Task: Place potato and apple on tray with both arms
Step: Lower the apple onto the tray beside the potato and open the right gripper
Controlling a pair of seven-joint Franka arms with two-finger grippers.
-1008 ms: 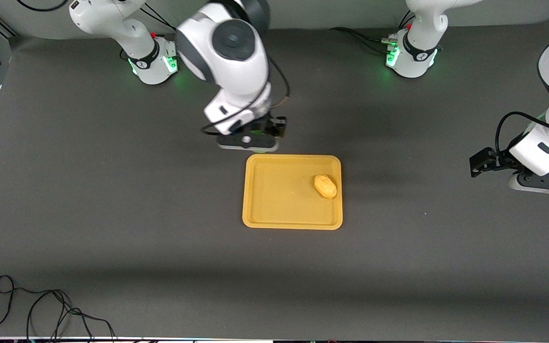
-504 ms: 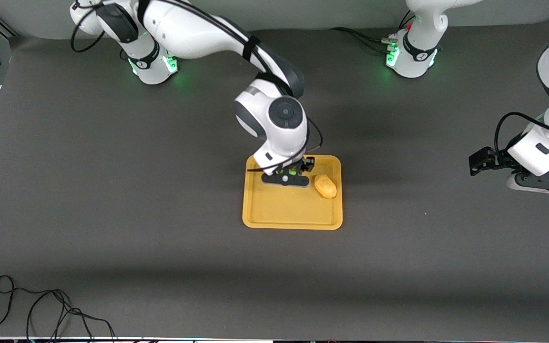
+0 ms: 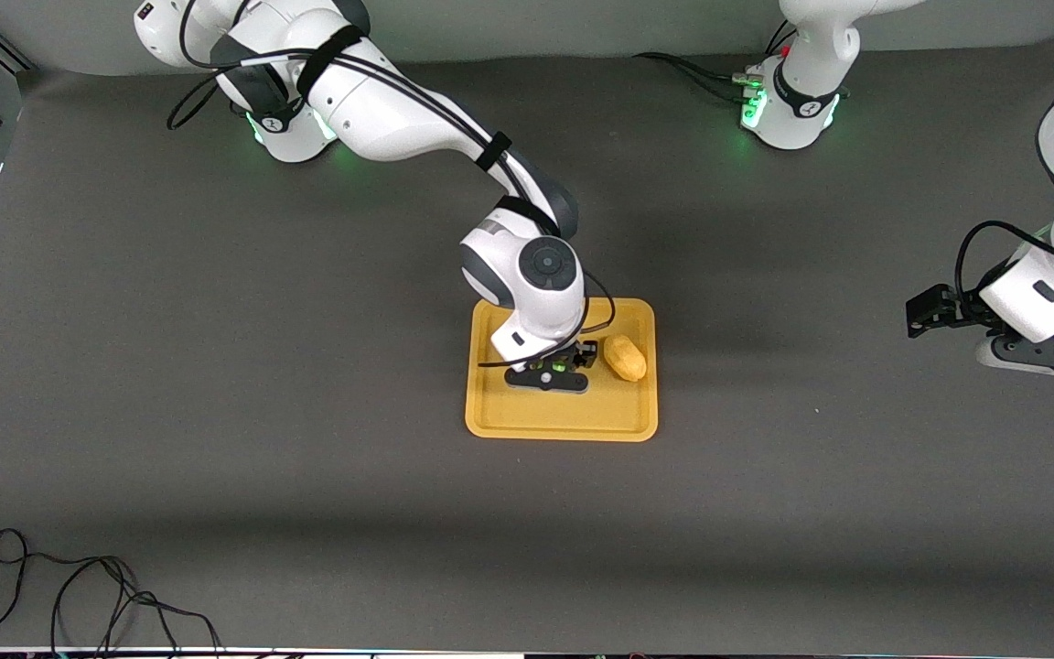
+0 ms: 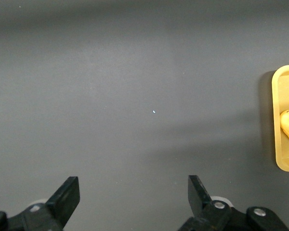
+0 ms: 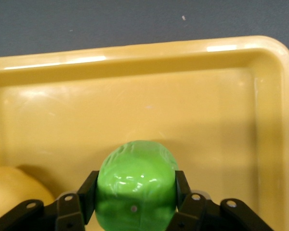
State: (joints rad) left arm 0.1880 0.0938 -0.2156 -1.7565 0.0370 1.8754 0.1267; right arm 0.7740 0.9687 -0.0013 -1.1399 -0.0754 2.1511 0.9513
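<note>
Apple (image 5: 136, 185): bright green, clamped between the right gripper (image 5: 136, 202) fingers, held low over the tray floor; contact with the floor cannot be told.
Potato (image 3: 625, 357): lying in the tray, toward the left arm's end, just beside the right gripper.
Tray (image 3: 560, 424): yellow-orange, mid-table; bare floor is seen nearer the front camera and toward the right arm's end.
Left gripper (image 4: 135, 197): fingers spread wide, empty, waiting over bare table (image 3: 216, 366) well apart from the tray.
Step judged: apple release. A low, gentle opening is advised, so rolling is limited.
Clearance: potato close; a straight upward retreat is advised. Rim is low, so a roll-out is possible.
</note>
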